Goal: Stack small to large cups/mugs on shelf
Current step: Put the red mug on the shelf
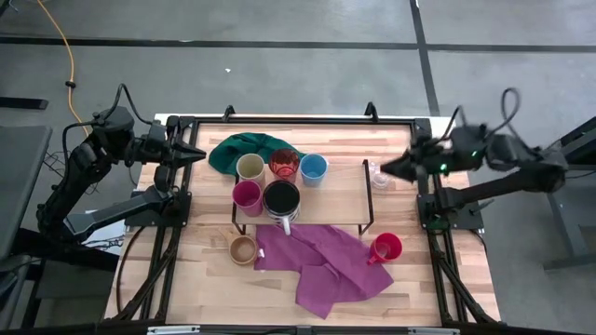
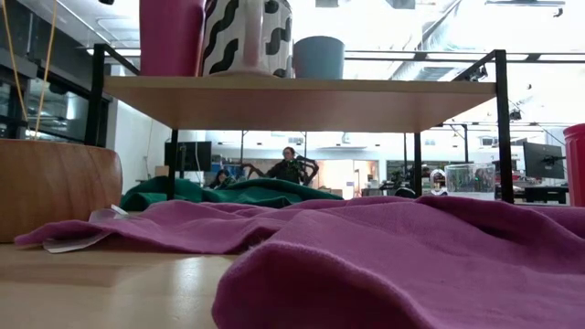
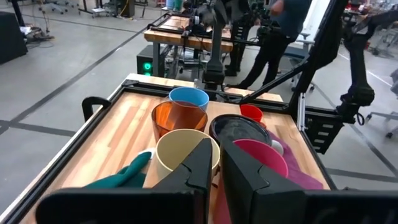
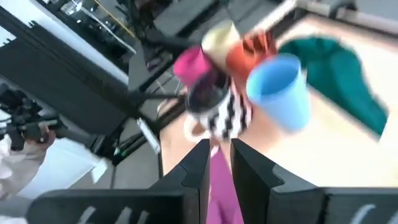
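Cups point(image 1: 279, 181) between both end effectors.

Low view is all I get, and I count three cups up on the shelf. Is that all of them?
Observer: No, five. A cream cup and a translucent red cup also stand on the shelf, in the far row beside the blue cup.
Operator: Where are the robot's arms? I see none.
Observer: One at each side of the table: the left gripper next to the green cloth, the right gripper close by the clear glass.
Operator: And the red thing at my right edge?
Observer: A red handled mug, standing upright on the table beside the purple cloth.
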`<action>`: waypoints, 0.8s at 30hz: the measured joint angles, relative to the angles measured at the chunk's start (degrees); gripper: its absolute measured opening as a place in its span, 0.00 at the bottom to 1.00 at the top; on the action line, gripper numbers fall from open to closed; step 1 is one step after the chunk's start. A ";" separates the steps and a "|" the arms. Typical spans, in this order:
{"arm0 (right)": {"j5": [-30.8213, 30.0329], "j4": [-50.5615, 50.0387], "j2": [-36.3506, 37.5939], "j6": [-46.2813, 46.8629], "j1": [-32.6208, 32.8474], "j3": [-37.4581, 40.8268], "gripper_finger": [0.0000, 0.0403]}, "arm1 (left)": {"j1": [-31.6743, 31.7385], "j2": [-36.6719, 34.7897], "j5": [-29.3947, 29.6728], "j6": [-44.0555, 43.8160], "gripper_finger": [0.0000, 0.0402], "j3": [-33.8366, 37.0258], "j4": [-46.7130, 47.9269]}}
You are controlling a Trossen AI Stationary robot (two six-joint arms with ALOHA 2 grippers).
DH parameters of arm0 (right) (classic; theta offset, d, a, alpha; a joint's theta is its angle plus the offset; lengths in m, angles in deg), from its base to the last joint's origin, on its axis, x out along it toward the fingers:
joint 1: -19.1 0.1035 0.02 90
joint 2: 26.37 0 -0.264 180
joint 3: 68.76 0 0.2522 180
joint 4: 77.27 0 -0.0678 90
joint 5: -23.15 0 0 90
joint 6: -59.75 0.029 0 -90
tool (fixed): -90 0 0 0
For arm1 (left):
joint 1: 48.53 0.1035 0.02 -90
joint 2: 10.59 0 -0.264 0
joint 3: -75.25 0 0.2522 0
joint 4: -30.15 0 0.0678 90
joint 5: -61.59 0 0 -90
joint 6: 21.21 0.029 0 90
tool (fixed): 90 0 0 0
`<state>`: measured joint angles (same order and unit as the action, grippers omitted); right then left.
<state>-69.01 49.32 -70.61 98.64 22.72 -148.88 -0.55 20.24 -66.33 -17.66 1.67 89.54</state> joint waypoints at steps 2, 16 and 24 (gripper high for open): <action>-0.97 1.52 2.42 3.03 2.75 4.74 0.14 | 0.00 0.02 0.05 -0.87 0.06 0.01 0.00; -7.93 -1.83 13.22 23.89 24.70 20.18 0.14 | -0.01 0.02 1.95 -4.07 0.06 -0.01 -0.08; -8.11 -10.89 13.09 38.28 36.05 23.25 0.14 | -0.01 0.00 2.67 -5.32 0.06 0.01 -0.09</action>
<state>-77.12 38.43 -57.52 136.92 58.77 -125.63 -0.56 20.24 -63.66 -22.98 1.68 89.45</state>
